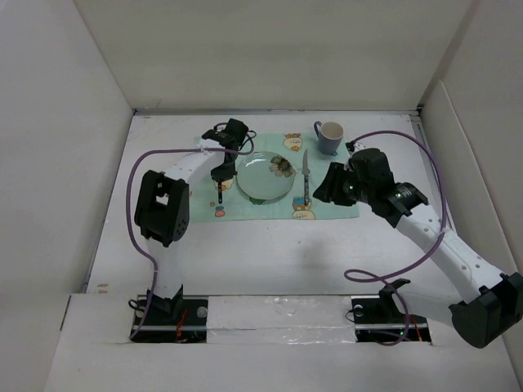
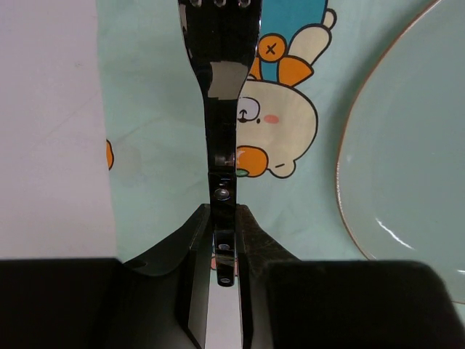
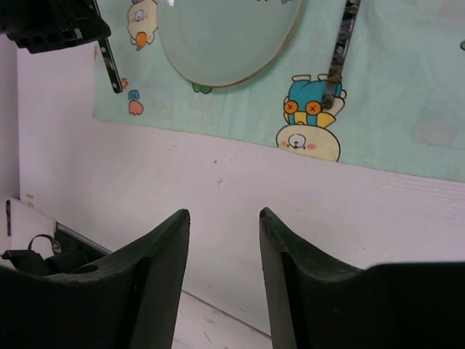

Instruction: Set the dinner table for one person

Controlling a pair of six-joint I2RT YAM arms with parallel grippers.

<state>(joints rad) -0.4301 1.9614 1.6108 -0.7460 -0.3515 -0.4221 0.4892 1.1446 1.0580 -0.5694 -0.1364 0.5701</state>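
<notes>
On the dinner table (image 1: 270,253) lies a mint-green cartoon placemat (image 1: 245,208). A pale green plate (image 1: 263,175) sits at its middle, with a knife (image 1: 306,175) to the right of it and a grey-blue mug (image 1: 329,136) behind the knife. My left gripper (image 1: 222,171) (image 2: 224,209) is shut on the handle of a dark fork (image 2: 221,109). The fork is over the mat's left strip, beside the plate (image 2: 407,145). I cannot tell whether it touches the mat. My right gripper (image 1: 333,186) (image 3: 225,214) is open and empty above the bare table (image 3: 218,182), near the mat's right front corner.
White walls enclose the table on the left, back and right. The arm bases and purple cables (image 1: 372,278) occupy the near edge. In the right wrist view the plate (image 3: 225,36), the knife (image 3: 338,51) and the left gripper's fork (image 3: 110,69) lie ahead.
</notes>
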